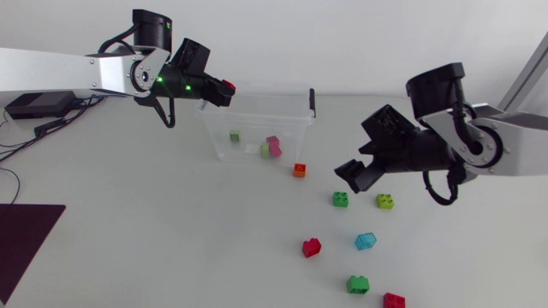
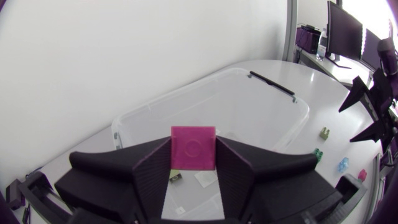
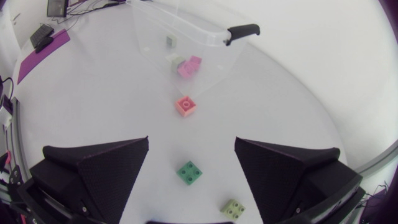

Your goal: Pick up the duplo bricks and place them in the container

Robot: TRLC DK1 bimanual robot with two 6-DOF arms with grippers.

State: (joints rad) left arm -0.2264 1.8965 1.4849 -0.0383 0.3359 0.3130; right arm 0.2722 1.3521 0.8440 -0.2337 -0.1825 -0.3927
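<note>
The head view's lower edge cut off a small red plastic brick [image 1: 394,300]; the left claw [image 2: 193,157] hid the lower part of the magenta square plastic brick [image 2: 193,143].

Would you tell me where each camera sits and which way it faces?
Head view: above table, looking down on left gripper, right gripper.
Left wrist view: on left arm, facing the clear plastic container past its gripper holding a magenta square brick.
Right wrist view: on right arm, facing down past open fingers at a green square brick.
All share the container.
</note>
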